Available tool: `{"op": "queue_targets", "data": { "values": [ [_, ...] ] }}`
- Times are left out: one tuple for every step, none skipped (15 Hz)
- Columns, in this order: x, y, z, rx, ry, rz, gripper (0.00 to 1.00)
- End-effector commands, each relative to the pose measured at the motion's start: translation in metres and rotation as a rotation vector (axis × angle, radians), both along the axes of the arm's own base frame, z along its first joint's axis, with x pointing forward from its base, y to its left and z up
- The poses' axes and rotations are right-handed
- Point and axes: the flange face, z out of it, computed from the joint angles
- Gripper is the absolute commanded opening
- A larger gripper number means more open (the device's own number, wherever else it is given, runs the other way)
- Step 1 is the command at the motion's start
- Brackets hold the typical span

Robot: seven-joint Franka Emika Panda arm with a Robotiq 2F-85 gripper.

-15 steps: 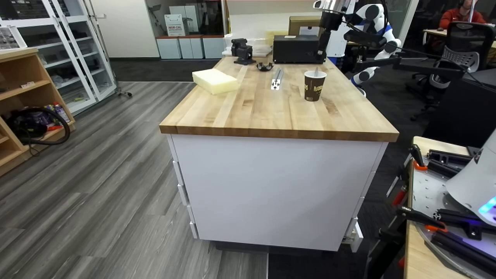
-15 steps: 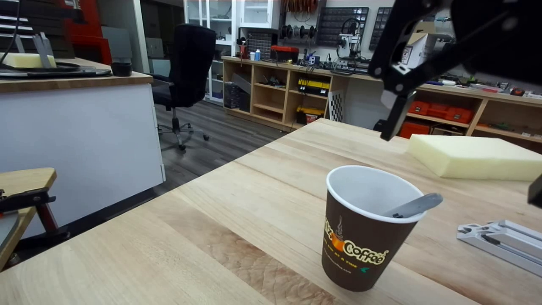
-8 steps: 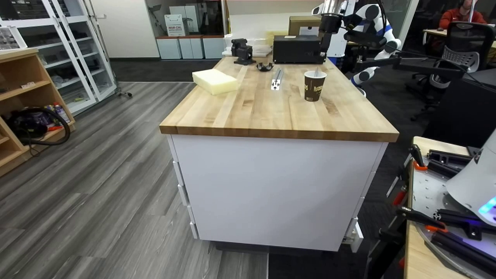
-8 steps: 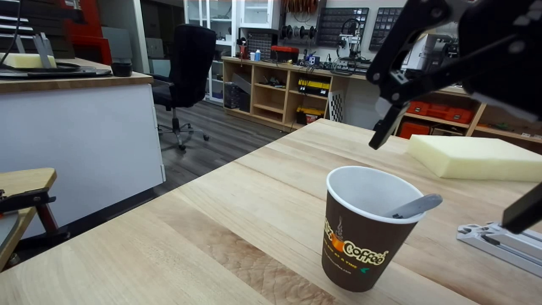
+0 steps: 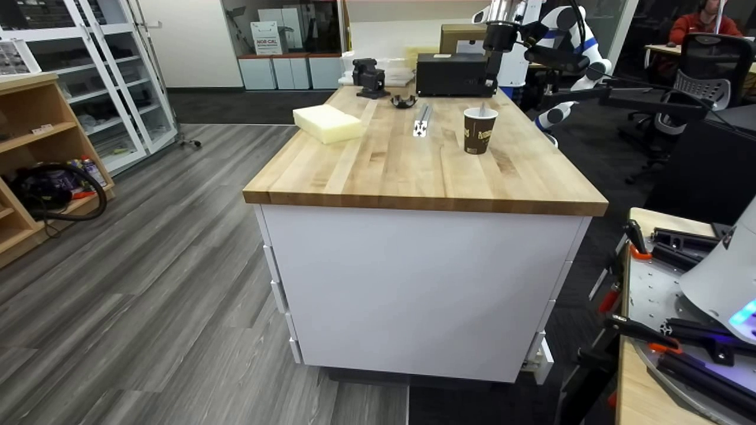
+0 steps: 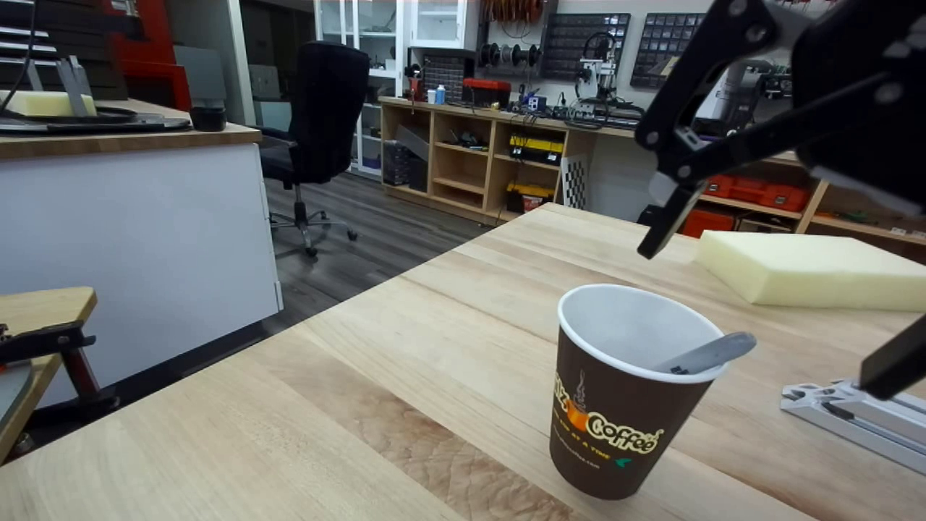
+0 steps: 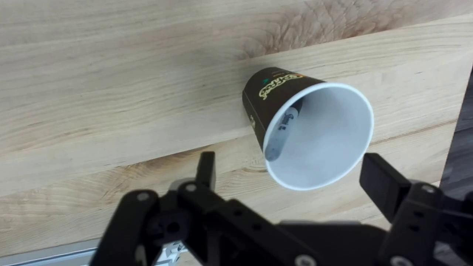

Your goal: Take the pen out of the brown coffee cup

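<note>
My claw [image 7: 290, 169] is spread wide and holds nothing. The pen [image 7: 282, 135] leans in the upright cup [image 6: 618, 420], one end poking out; in an exterior view the cup stands nearer the right edge of the worktop [image 5: 407, 171] than the left. I judge only the reach begun: gripping and drawing out remain.

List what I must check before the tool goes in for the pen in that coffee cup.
1. Tool open: ok, fingers spread, nothing gripped.
2. Brown paper coffee cup upright: ok, standing on the wooden tabletop.
3. Grey pen exposed at one end: ok, it leans and sticks out of the cup in an exterior view.
4. Fingers at the pen: not ok, they stand apart from it.
5. Pen's lower end free: cannot tell, the cup hides it.
6. Clearance above the slotted metal profile: cannot tell, a finger overlaps it in an exterior view.
</note>
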Motion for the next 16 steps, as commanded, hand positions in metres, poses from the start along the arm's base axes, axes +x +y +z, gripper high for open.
{"op": "queue_targets", "data": {
  "values": [
    [0.0075,0.0006,-0.0012,0.001,0.013,-0.011,1.00],
    [0.0080,0.0011,-0.0015,-0.002,0.015,-0.012,1.00],
    [0.0081,0.0010,-0.0013,-0.016,0.019,-0.018,1.00],
    [0.0082,0.0006,-0.0009,-0.026,0.022,-0.025,1.00],
    [0.0077,-0.0001,-0.0003,-0.033,0.025,-0.028,1.00],
    [0.0075,-0.0005,-0.0002,-0.035,0.027,-0.029,1.00],
    [0.0074,-0.0005,-0.0003,-0.038,0.030,-0.031,1.00],
    [0.0075,-0.0007,-0.0002,-0.040,0.032,-0.033,0.93],
    [0.0076,-0.0011,-0.0003,-0.042,0.033,-0.032,0.74],
    [0.0075,-0.0012,-0.0002,-0.044,0.034,-0.033,0.67],
    [0.0077,-0.0012,-0.0001,-0.045,0.034,-0.034,0.60],
    [0.0079,-0.0013,0.0000,-0.046,0.035,-0.034,0.53],
    [0.0081,-0.0012,0.0001,-0.048,0.036,-0.034,0.47],
    [0.0084,-0.0011,0.0000,-0.049,0.037,-0.034,0.41],
    [0.0089,-0.0008,-0.0004,-0.051,0.039,-0.034,0.44],
    [0.0093,-0.0005,-0.0008,-0.051,0.040,-0.035,0.46]
  ]
}}
